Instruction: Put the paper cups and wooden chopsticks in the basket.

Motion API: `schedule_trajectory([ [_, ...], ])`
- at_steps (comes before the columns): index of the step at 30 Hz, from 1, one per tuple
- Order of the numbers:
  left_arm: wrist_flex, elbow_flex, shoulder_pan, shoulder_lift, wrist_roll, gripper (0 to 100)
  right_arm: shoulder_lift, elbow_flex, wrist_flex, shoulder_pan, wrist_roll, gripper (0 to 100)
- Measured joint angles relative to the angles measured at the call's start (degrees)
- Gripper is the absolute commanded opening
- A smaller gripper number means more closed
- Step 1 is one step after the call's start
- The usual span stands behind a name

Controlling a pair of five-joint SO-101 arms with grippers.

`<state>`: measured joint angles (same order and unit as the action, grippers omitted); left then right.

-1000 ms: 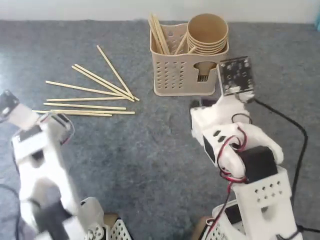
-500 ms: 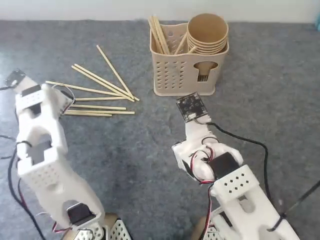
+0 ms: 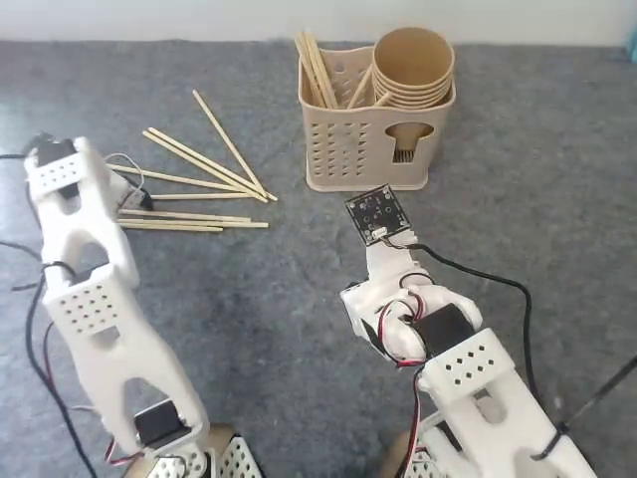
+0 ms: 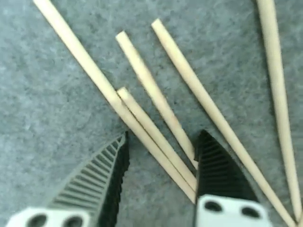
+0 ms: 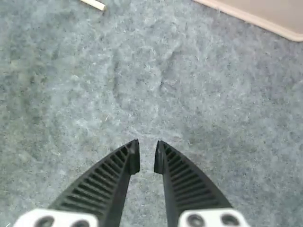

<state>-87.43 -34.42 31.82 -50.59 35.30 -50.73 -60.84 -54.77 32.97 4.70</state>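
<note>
Several wooden chopsticks (image 3: 199, 169) lie loose on the grey mat, left of the beige basket (image 3: 363, 149). A stack of paper cups (image 3: 412, 62) and a few chopsticks (image 3: 317, 65) stand inside the basket. My left gripper (image 4: 163, 139) is open and low over the mat. A pair of chopsticks (image 4: 151, 137) that lie side by side runs between its fingers, and another chopstick (image 4: 208, 109) passes just outside one finger. My right gripper (image 5: 147, 146) is shut with nothing in it, over bare mat a little in front of the basket.
The left arm (image 3: 75, 229) stands at the mat's left edge, over the near ends of the loose chopsticks. The right arm (image 3: 418, 319) is in the middle front. The basket's base (image 5: 255, 14) and one chopstick tip (image 5: 94, 4) lie ahead of the right gripper.
The left arm has swung forward and down onto the loose chopsticks. The right arm drew back from the basket a second ago and has hardly moved since.
</note>
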Motion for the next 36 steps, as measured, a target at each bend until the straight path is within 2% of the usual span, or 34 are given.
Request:
schedule_trajectory([
  [7, -7.56, -10.81, -1.67, -6.24, -1.93, 1, 0.00, -0.26, 0.00, 0.00, 0.00, 6.2],
  [17, -10.73, -10.55, -1.58, -3.60, -1.93, 1, 0.00, -2.46, 0.18, 0.00, 0.00, 6.3],
  [28, -11.16, -10.55, -2.99, 18.90, -2.55, 1, 0.00, -2.81, 1.05, 0.00, 0.00, 6.2],
  [36, -10.81, -10.55, -10.37, 38.59, -2.64, 1, 0.00, -2.81, 1.05, 0.00, 0.00, 6.2],
])
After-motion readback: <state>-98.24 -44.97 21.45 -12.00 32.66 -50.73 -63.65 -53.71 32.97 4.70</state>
